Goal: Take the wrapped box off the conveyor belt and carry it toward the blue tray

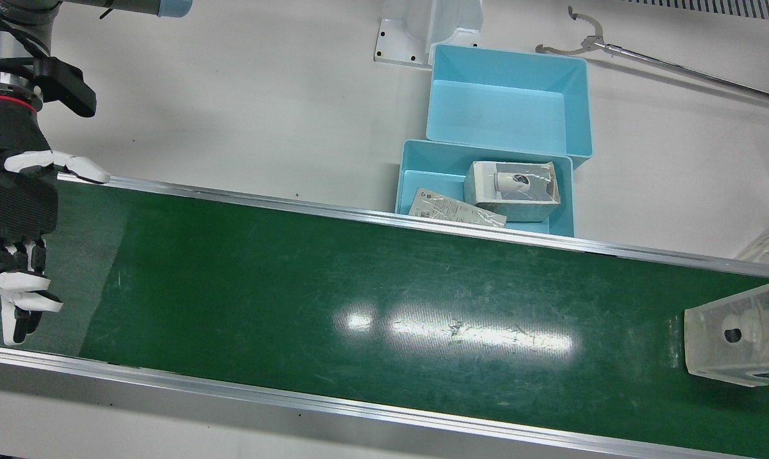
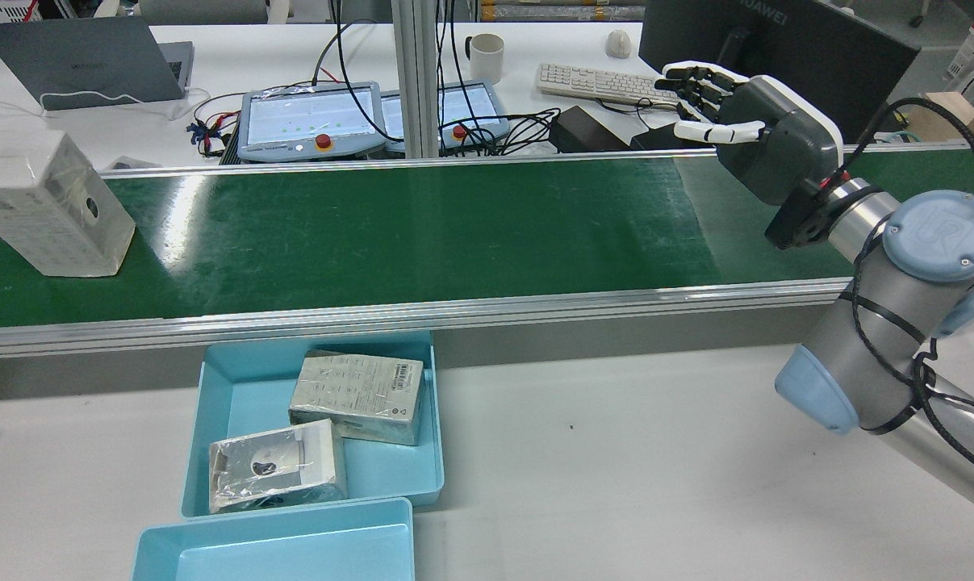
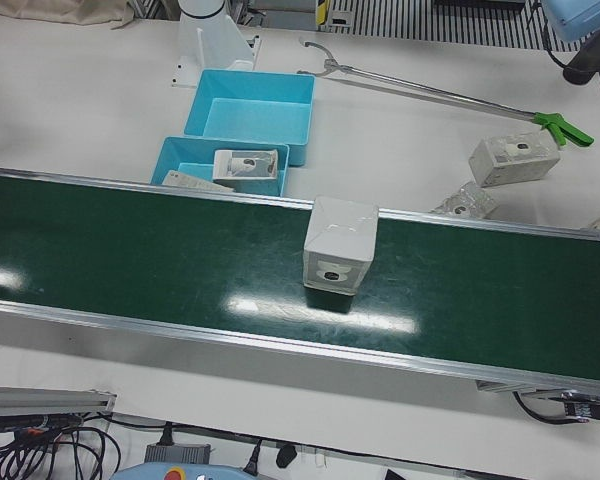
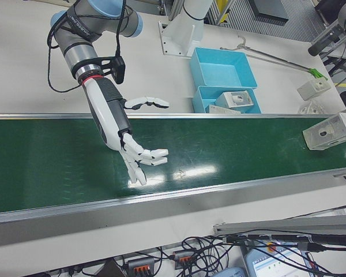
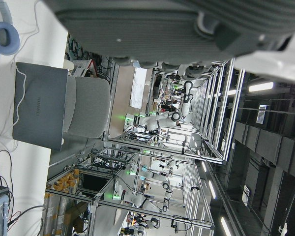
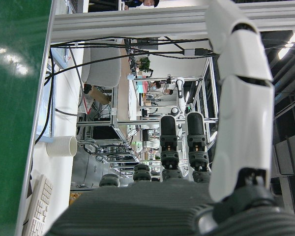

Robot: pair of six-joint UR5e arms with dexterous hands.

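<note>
The wrapped box (image 1: 738, 333) stands upright on the green conveyor belt (image 1: 359, 299), at the end on the robot's left side; it also shows as the box (image 2: 48, 206) in the rear view and the box (image 3: 340, 245) in the left-front view. My right hand (image 1: 16, 207) hovers open over the belt's opposite end, fingers spread, far from the box. That right hand (image 4: 124, 141) holds nothing. Beside the belt, a blue tray (image 1: 422, 175) holds two wrapped boxes. Of my left hand (image 5: 162, 24) only the dark palm shows, its fingers hidden.
A second, empty blue tray (image 1: 492, 111) sits behind the first. A long reacher tool (image 1: 652, 60) lies on the white table. Two loose wrapped boxes (image 3: 513, 158) rest beyond the belt. A keyboard (image 2: 595, 81), a mug (image 2: 487, 56) and a laptop (image 2: 83, 60) stand behind the conveyor.
</note>
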